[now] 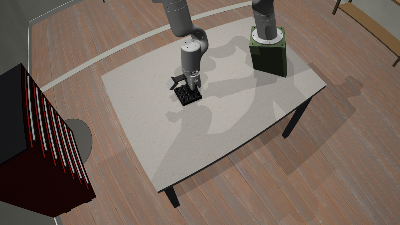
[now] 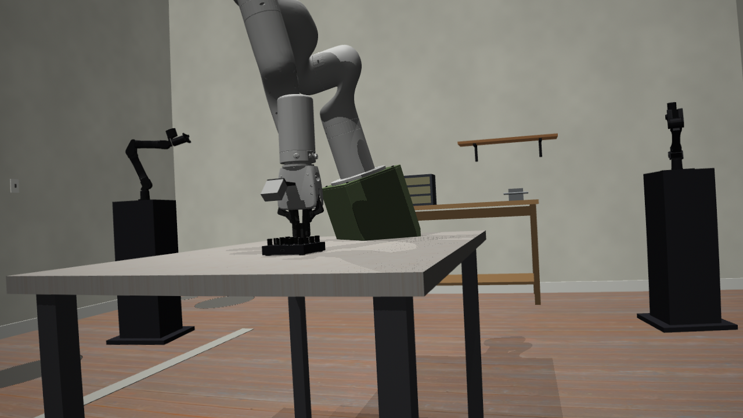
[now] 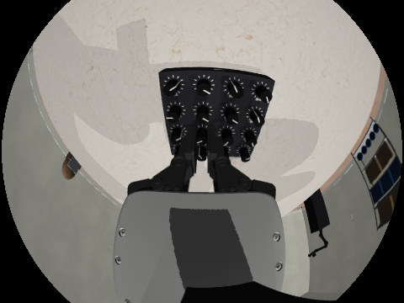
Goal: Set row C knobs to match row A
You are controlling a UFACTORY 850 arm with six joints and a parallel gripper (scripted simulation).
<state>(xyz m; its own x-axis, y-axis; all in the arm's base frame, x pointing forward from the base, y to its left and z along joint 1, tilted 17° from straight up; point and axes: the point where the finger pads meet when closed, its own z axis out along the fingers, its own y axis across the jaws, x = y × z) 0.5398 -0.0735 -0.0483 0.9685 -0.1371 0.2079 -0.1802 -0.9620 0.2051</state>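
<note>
The black knob box (image 1: 187,95) (image 2: 293,248) (image 3: 217,101) stands on the table. In the wrist view row A is at the top. Knob A1 (image 3: 172,87) points up-right, A2 (image 3: 204,87) down-right, A3 (image 3: 235,88) up-left, A4 (image 3: 263,93) downward, slightly right. My gripper (image 1: 194,89) (image 2: 301,233) (image 3: 202,135) points down into row C and is shut on knob C2 (image 3: 202,136); its line shows low, slightly left. C1 (image 3: 178,134) is partly beside the left finger. C3 (image 3: 227,136) shows its line down-left, C4 (image 3: 250,136) down-right.
Knob D2 (image 3: 202,153) shows between the fingers, nearer the palm; D4 (image 3: 244,154) is at the front right corner, and D1 and D3 are mostly hidden. The arm's green pedestal (image 1: 268,60) (image 2: 371,208) stands on the table (image 1: 232,109) behind the box.
</note>
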